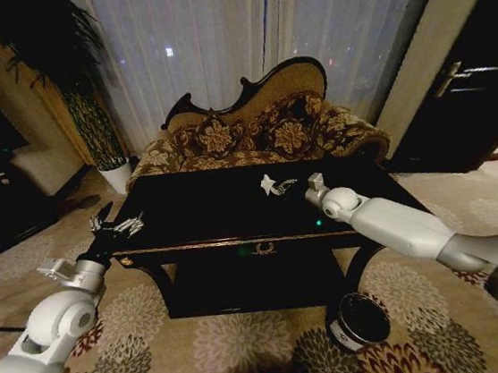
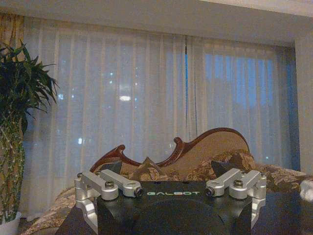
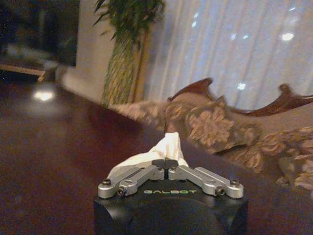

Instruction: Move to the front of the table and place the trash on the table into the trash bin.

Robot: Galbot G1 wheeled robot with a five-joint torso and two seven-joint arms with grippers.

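The black table (image 1: pixel 198 212) stands right in front of me, with a gold emblem on its front rail. A white crumpled paper wad (image 1: pixel 270 184) of the trash is held low over the far middle of its top. My right gripper (image 1: pixel 287 186) reaches over the table from the right and is shut on the wad's near edge. The right wrist view shows the wad (image 3: pixel 165 147) pinched between the closed fingertips of that gripper (image 3: pixel 165 162), low over the dark tabletop (image 3: pixel 54 147). My left gripper (image 1: pixel 118 225) hangs open beside the table's left end, its fingers (image 2: pixel 113 167) spread wide with nothing between them. The trash bin (image 1: pixel 358 320) stands on the carpet by the front right leg.
A carved floral sofa (image 1: pixel 261 131) sits close behind the table, before white curtains. A tall plant in a white pot (image 1: pixel 114 175) stands at the back left. A dark door (image 1: pixel 465 108) is at the right. Patterned carpet (image 1: pixel 205 353) lies open in front of the table.
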